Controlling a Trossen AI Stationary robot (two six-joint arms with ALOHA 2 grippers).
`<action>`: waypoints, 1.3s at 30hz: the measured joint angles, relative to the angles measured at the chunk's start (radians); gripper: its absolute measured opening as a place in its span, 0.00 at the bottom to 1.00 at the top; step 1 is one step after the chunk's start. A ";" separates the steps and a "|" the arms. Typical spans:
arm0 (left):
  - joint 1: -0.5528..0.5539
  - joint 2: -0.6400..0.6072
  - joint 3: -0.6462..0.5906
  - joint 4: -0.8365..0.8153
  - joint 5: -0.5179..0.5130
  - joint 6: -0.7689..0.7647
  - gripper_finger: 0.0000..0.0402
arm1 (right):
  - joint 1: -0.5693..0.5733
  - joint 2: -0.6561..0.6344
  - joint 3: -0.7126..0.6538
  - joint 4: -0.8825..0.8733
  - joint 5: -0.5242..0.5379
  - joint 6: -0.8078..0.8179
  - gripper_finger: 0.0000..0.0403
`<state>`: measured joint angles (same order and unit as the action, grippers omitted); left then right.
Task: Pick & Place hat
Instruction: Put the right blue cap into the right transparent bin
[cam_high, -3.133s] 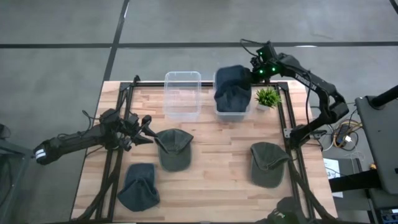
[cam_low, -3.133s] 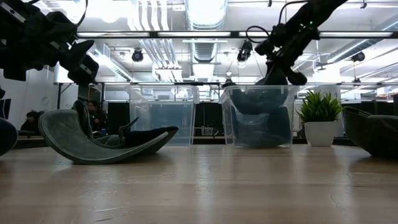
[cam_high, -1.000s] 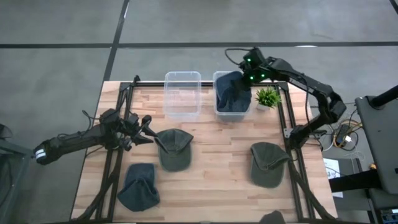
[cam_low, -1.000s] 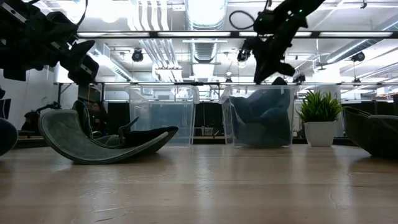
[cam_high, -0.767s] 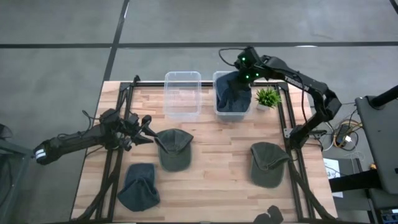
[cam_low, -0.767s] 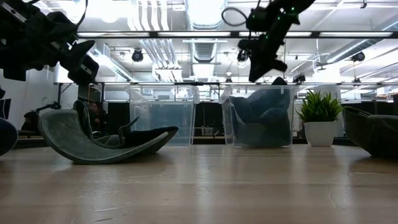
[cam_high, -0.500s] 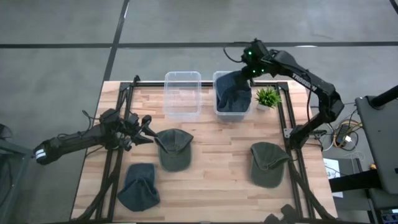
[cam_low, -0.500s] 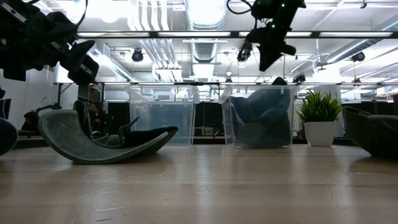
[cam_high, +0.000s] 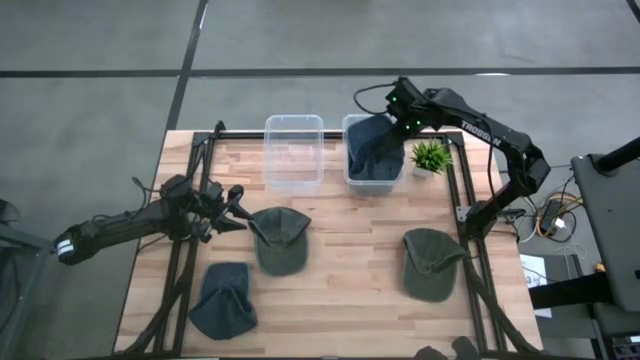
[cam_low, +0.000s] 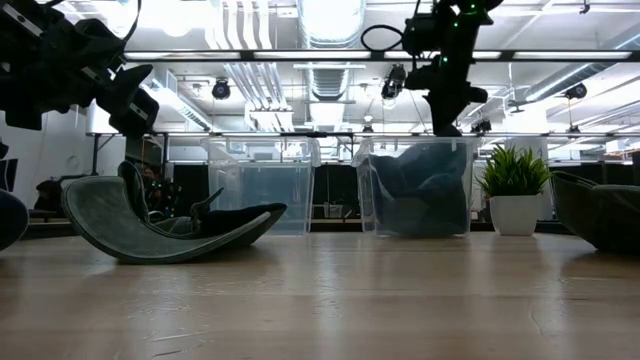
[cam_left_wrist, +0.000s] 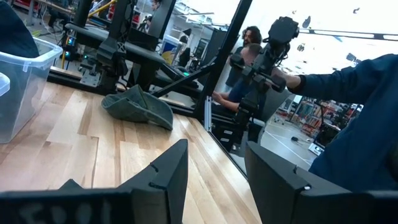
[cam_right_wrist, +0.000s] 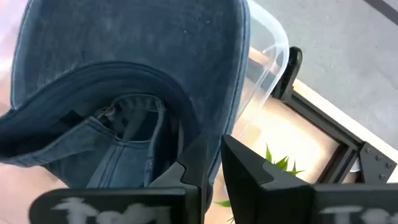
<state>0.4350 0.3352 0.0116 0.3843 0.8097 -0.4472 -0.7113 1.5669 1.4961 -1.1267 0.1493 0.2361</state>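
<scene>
Blue denim fills the right clear bin (cam_high: 374, 176) at the counter's (cam_high: 350, 260) far edge: the blue hat (cam_high: 374, 150) lies inside it, brim up. The right gripper (cam_high: 405, 112) hovers above it, jaws nearly closed and empty. The left gripper (cam_high: 232, 208) waits beside a green hat (cam_high: 280, 238), jaws open.

Potted plant (cam_high: 430, 156) beside clear bins (cam_high: 293, 151)
</scene>
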 joint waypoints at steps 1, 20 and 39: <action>0.000 0.000 0.000 0.000 0.000 0.000 0.38 | 0.000 0.000 -0.003 0.000 0.000 0.000 0.11; 0.000 0.000 0.000 0.000 0.000 -0.002 0.38 | 0.000 0.000 -0.094 0.064 -0.104 0.051 0.11; 0.000 0.000 0.000 0.000 0.000 -0.002 0.38 | 0.019 0.000 -0.177 0.096 -0.124 0.052 0.11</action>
<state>0.4349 0.3351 0.0116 0.3843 0.8097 -0.4493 -0.6918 1.5669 1.3190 -1.0309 0.0254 0.2886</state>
